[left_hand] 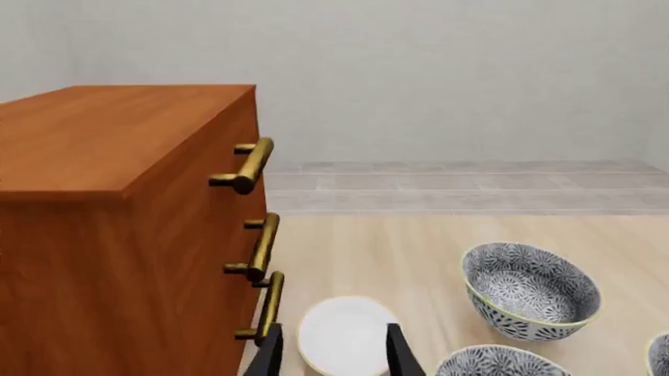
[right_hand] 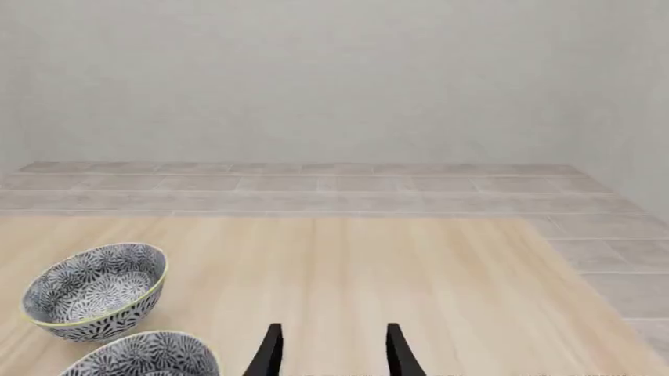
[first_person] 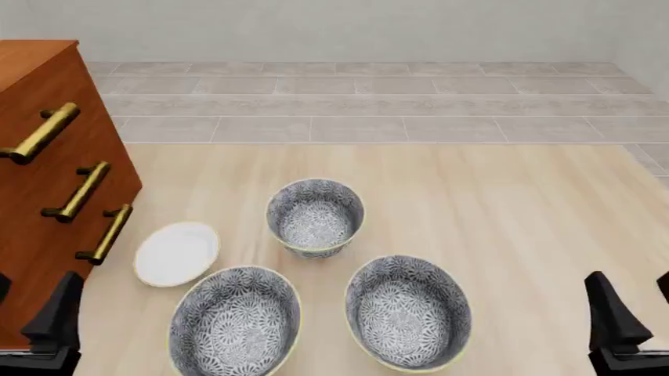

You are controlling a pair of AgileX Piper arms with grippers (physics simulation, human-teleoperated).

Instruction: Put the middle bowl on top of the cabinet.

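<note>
Reddish-brown wood marks the cabinet (first_person: 42, 180), which stands at the far left of the pale surface (first_person: 502, 204) with its three brass handles (first_person: 78, 192) facing right, toward the bowls. Three patterned bowls sit in a loose triangle near the middle. The middle bowl (first_person: 315, 217), taken here as the one farthest back and centred between the other two, stands upright on the surface, well apart from the cabinet and touching nothing. Nearer the arms sit the left bowl (first_person: 235, 323) and the right bowl (first_person: 408, 311), just beside each other. A small white plate (first_person: 177, 253) lies flat between the cabinet and the left bowl.

Both arms hang back at the near edge. The left end effector (left_hand: 332, 352) has its fingers spread with a clear gap and grips nothing; in its wrist view the plate lies between the tips. The right end effector (right_hand: 332, 351) is likewise spread and empty, over bare surface to the right of the bowls.
</note>
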